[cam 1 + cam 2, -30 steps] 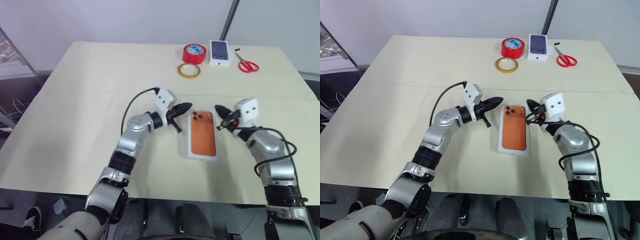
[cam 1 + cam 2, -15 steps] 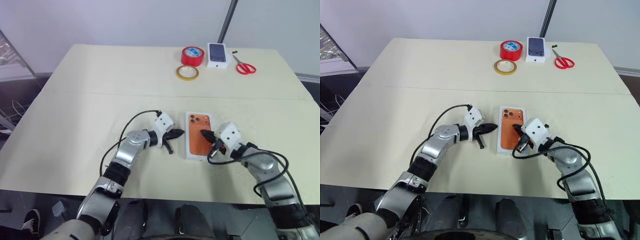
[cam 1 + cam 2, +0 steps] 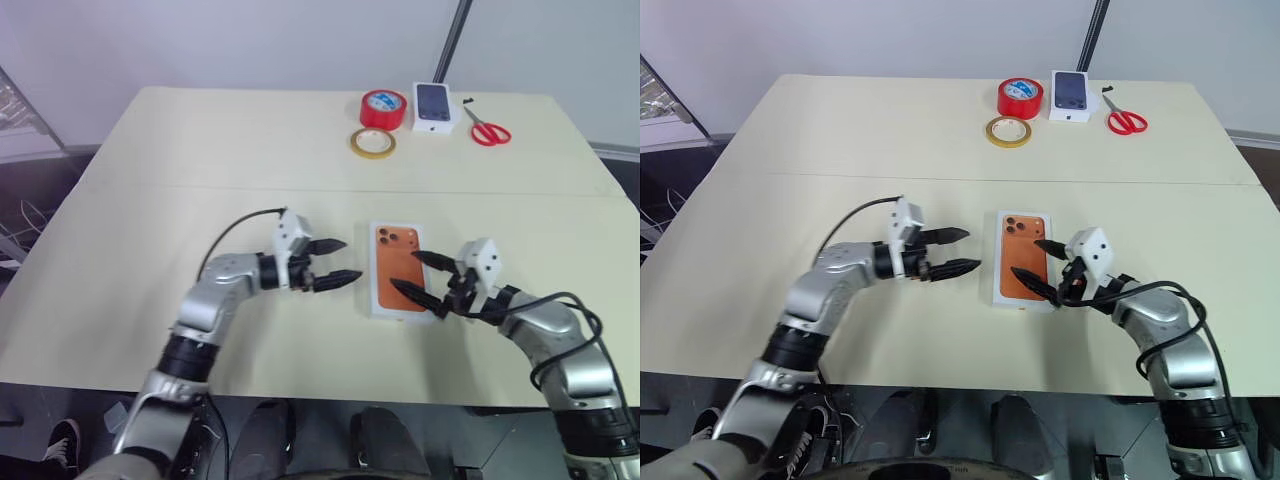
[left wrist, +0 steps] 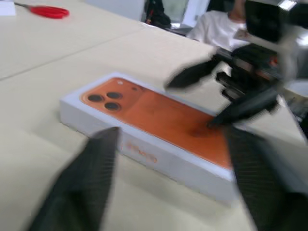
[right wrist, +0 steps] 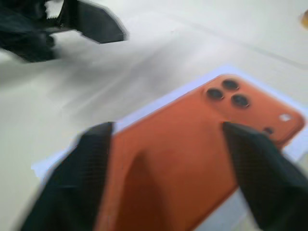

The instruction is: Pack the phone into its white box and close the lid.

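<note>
Lid sits closed on the white box near the front middle of the table, its printed orange phone picture facing up with the camera dots at the far end. From the left wrist view the box's white side wall shows below the orange print, lying flat on the tabletop. The phone itself I cannot see; whether it lies inside is hidden by the lid.

Left gripper hovers at about nine o'clock from the box, just beside it but apart, with its two black fingers spread wide and pointing toward the box's long edge. It grips nothing.

Right gripper is at about three o'clock from the box, its fingers also spread apart and empty. They reach in over the lid's near right portion; one fingertip looks to be at or just above the orange surface, but I cannot tell whether it touches.

Up at the far edge, around twelve o'clock from the box and well apart from it, stand a red tape roll, a flat yellowish tape ring just in front of it, a small white box printed with a dark phone, and red-handled scissors furthest toward one o'clock.
</note>
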